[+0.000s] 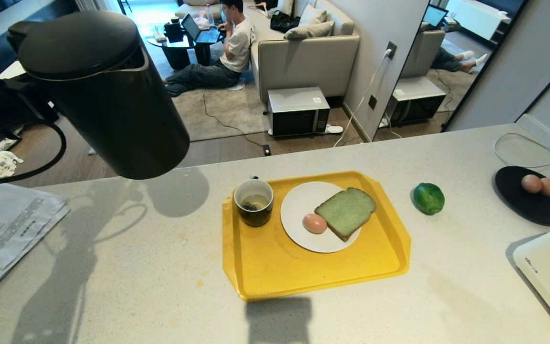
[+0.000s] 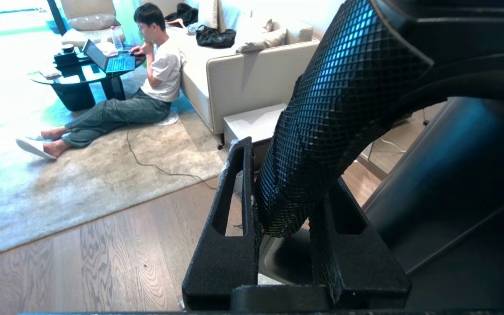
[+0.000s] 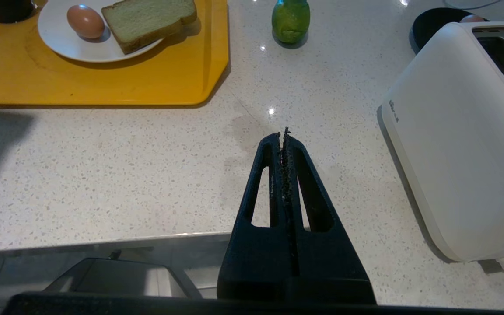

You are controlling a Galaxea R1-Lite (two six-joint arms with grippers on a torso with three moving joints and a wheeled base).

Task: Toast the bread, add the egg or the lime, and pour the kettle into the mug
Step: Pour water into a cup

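High above the table's [image 1: 112, 286] left side, the kettle [image 1: 98, 91] hangs tilted in the air, well apart from the mug [image 1: 254, 202], which stands in the corner of the yellow tray [image 1: 303, 272]. The left tool [image 2: 278, 218] is clamped on the kettle's textured handle [image 2: 339, 109], its fingers narrow around it. The right tool [image 3: 283, 135] hovers over bare table near the white toaster [image 3: 453, 131], pressed fully together and holding nothing. Bread [image 1: 346, 211] and egg [image 1: 314, 223] lie touching on the white plate [image 1: 303, 200]; the lime [image 1: 428, 198] sits just off the tray. Such a kettle is probably heavy and rigid, its weight shifting as water moves, so the handle grip looks right. The mug seems small and easily tipped; pouring likely calls for a slow tilt.
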